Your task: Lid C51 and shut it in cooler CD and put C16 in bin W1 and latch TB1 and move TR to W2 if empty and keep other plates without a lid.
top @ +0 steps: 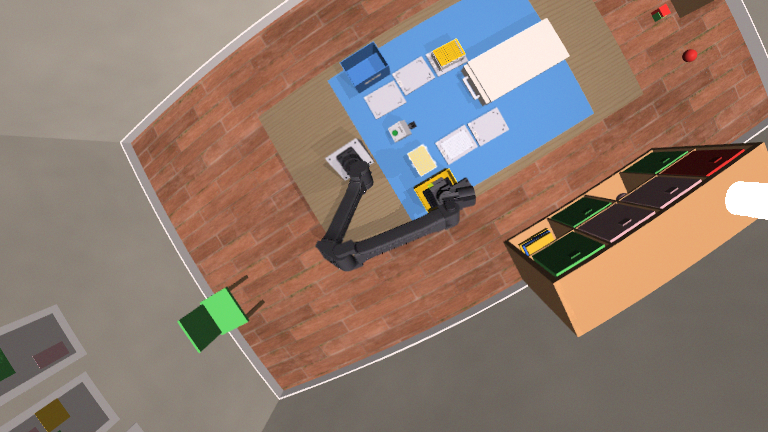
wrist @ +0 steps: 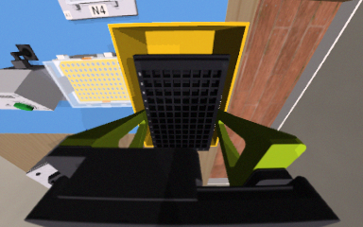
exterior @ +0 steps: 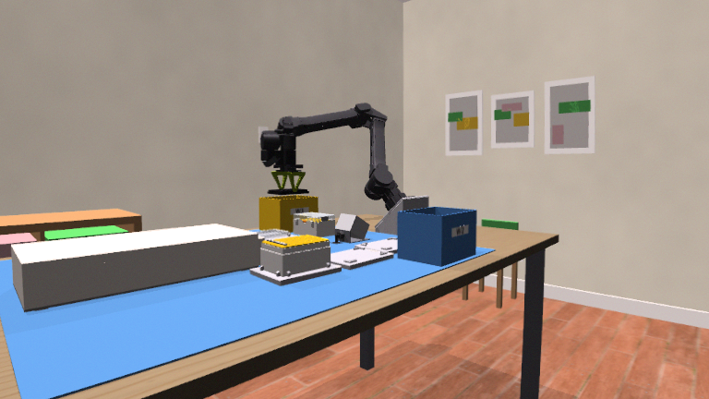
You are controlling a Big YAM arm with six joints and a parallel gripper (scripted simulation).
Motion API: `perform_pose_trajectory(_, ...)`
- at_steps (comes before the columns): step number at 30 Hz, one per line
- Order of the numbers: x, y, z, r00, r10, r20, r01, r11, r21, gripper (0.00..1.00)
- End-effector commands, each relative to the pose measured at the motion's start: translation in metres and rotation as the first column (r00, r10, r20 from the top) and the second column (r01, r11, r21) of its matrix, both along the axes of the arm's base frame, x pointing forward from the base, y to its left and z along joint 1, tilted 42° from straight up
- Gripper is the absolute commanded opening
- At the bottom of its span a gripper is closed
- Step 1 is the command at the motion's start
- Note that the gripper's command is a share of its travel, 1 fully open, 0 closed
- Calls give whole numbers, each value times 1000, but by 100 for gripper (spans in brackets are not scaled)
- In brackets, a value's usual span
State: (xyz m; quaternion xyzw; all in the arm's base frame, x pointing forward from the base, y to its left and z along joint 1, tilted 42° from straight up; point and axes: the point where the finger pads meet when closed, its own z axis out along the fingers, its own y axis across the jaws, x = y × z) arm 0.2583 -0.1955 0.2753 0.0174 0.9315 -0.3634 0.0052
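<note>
My gripper (wrist: 181, 113) is shut on the black assay plate (wrist: 181, 101), gripping its long sides and holding it flat. The plate hangs directly over the open yellow waste bin W1 (wrist: 180, 43), just above its rim. In the side view, the gripper (exterior: 286, 181) and the plate (exterior: 286, 191) sit just above the bin (exterior: 287, 211). From above, the arm's wrist (top: 447, 192) covers most of the bin (top: 426, 186). A white plate (top: 456, 144) lies in the nest marked N4 (wrist: 96, 9). Tip box TB1 (wrist: 96, 80) stands beside the bin, with the DONE key (wrist: 28, 90) beyond it.
The long white cooler CD (top: 515, 60) lies at the far side of the mat. The tip rack TR (top: 448, 54), yellow on top, stands next to it. The blue bin W2 (top: 365, 66) is at the mat's far corner. Flat grey nests (top: 414, 74) lie between.
</note>
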Motion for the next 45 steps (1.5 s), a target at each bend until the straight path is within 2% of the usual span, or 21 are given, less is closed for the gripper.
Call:
perform_pose_trajectory(1, -1, 3, -2, 1000, 16, -24, -15, 1000, 8, 0)
perform_pose_trajectory(32, -1, 3, -2, 1000, 16, -24, -15, 1000, 8, 0)
perform_pose_trajectory(33, -1, 3, -2, 1000, 16, -24, -15, 1000, 8, 100)
perform_pose_trajectory(45, -1, 3, -2, 1000, 15, -24, -15, 1000, 8, 100)
